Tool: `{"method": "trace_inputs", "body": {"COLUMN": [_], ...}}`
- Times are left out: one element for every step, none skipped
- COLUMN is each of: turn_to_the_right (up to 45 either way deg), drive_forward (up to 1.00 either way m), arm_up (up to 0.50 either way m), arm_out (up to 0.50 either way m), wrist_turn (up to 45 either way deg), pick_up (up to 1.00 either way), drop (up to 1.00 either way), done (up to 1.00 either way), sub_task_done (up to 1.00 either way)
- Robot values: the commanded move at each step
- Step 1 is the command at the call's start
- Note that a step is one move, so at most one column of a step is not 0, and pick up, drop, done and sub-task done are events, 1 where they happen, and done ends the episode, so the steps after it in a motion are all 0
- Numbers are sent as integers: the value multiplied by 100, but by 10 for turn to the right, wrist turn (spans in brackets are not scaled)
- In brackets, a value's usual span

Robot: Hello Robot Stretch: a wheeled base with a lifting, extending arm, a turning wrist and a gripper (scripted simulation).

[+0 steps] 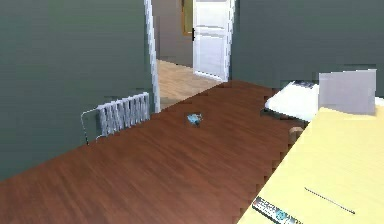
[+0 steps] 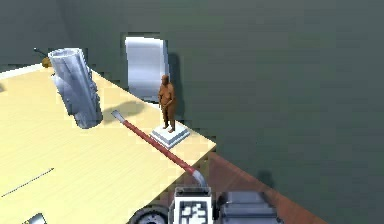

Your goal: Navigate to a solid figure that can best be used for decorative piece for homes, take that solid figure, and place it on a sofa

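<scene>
At the bottom edge of the arm side view sits the claw, just a dark rounded part beside a white square with black marks. The marks are a pattern, not letters. The arm is a dark block to the right of the square. The claw's far end cannot be made out, so I cannot tell how wide it stands or whether it holds anything.

Beyond it lies a pale yellow table. A thin red rod lies slantwise on the top, running toward the table's right corner. The statue, a brown standing figure on a white square base, stands upright near that corner, close to the far edge and just beside the rod. Well apart from it, toward the view's left, a tall crumpled grey shape stands on the table. A pale chair back rises behind the table between the two. A dark grey wall lies beyond.

In the forward view, a small flat item lies at the table's near edge; its marks are too small to read. A thin dark line lies farther in. At the table's far end stand a grey panel and a white thing. On the dark wood floor lies a small bluish thing. A white radiator stands against the wall on the left. Farthest off, a doorway leads to a white door.
</scene>
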Motion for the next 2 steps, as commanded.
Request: {"method": "trace_inputs", "body": {"turn_to_the_right": [0, 0], "drive_forward": [0, 0], "arm_up": [0, 0], "arm_out": [42, 0], "wrist_turn": [0, 450], "pick_up": [0, 0], "drop": [0, 0], "done": [0, 0], "sub_task_done": [0, 0]}}
